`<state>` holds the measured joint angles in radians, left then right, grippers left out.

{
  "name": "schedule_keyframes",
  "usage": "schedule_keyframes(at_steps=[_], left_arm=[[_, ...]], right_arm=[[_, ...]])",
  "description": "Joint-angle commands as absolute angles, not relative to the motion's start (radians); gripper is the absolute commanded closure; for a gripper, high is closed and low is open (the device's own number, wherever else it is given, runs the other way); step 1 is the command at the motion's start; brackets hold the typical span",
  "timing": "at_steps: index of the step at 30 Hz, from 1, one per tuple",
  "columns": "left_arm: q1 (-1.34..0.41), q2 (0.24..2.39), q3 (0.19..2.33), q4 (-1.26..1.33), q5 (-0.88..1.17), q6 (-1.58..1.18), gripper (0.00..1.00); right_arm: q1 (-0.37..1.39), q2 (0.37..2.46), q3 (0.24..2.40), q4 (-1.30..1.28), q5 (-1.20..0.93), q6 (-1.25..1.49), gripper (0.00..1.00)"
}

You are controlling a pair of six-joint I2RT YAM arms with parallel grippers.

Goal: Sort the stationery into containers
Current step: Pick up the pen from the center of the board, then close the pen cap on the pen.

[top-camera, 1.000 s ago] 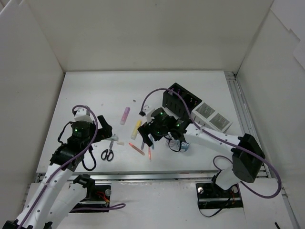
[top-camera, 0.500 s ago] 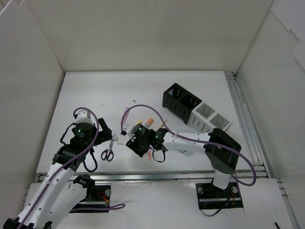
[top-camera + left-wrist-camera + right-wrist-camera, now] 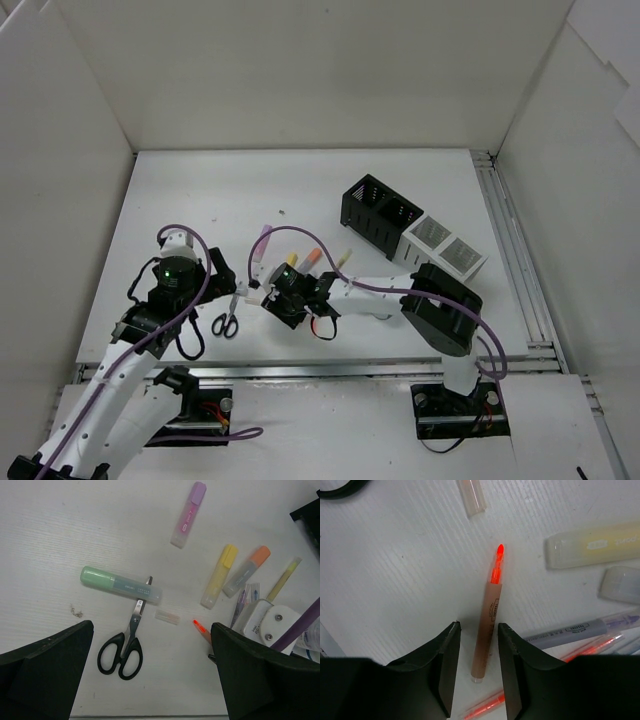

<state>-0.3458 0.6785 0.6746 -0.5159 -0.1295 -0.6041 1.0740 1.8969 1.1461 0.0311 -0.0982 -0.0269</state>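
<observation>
Right jaws: the right gripper [image 3: 478, 626] has its two black fingers a little apart, one on each side of the orange pen [image 3: 490, 605]. The right finger is against the barrel and a sliver of shadow shows at the left one, so it is not pinched.
Orange pen: flat on the table [image 3: 200, 190] near the near edge, left of centre, its bare glowing tip pointing away from the fingers.
Left jaws: the left gripper [image 3: 151, 625] is spread wide and holds nothing, hanging above the scissors [image 3: 125, 647].
Around the right fingers: a clear cap [image 3: 471, 497] lies beyond the pen tip. The yellow highlighter [image 3: 592, 545] is to its right, with a grey-purple pen [image 3: 580, 627] and a thin red pen [image 3: 590, 647] just beside the barrel.
Under the left wrist: a green highlighter [image 3: 120, 584] lies across the scissor blades. A pink highlighter [image 3: 188, 514] is farther from the near edge, and the orange highlighter [image 3: 246, 571] and a thin yellow pen [image 3: 283, 579] sit right of the yellow one.
Containers: the black organizer [image 3: 380, 213] and the white organizer [image 3: 445, 245] touch end to end toward the right edge, well apart from the loose items.
</observation>
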Motion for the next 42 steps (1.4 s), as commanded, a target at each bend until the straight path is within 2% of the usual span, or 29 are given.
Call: schedule_keyframes(at_steps=[1,4,6,10,19,23,25,29,33,38,39,40,42], left_arm=[[-0.35,0.703,0.699,-0.423,-0.112,-0.522,0.01],[-0.35,0.719,0.742,-0.373,-0.084,-0.437,0.01],[-0.35,0.733,0.793,-0.321,-0.074,-0.372,0.01],[-0.35,0.787,0.917,-0.219,0.023,-0.199,0.0],[-0.327,1.049,1.423,-0.273,0.366,0.173,0.0],[-0.318,1.143,1.553,-0.352,0.539,0.355,0.01],[-0.308,1.189,1.575,-0.443,0.606,0.478,0.01],[-0.273,1.235,1.446,-0.555,0.621,0.682,0.01],[-0.242,1.304,1.428,-0.684,0.771,0.946,0.01],[-0.31,1.471,1.505,-0.928,0.736,1.129,0.0],[-0.34,1.498,1.514,-0.946,0.735,1.123,0.01],[-0.357,1.532,1.544,-1.03,0.726,1.134,0.08],[-0.368,1.61,1.549,-1.072,0.735,1.126,0.1]], right_arm=[[1.069,1.882,1.174,0.069,-0.11,-0.026,0.68],[1.071,1.879,1.154,0.069,-0.126,-0.011,0.76],[1.069,1.876,1.144,0.072,-0.135,-0.005,0.87],[1.071,1.83,1.152,0.086,-0.138,-0.011,1.0],[1.025,1.54,1.082,0.248,-0.166,0.047,1.0],[0.951,1.416,1.026,0.219,-0.1,0.146,1.0],[0.914,1.339,0.999,0.184,-0.03,0.152,1.0],[0.841,1.214,0.922,0.114,0.081,0.163,1.0],[0.758,1.14,0.904,0.055,0.139,0.176,1.0],[0.718,1.097,0.885,0.014,0.204,0.201,1.0],[0.712,1.088,0.884,0.011,0.212,0.204,1.0],[0.709,1.086,0.882,0.006,0.225,0.212,1.0],[0.706,1.085,0.882,0.006,0.244,0.218,1.0]])
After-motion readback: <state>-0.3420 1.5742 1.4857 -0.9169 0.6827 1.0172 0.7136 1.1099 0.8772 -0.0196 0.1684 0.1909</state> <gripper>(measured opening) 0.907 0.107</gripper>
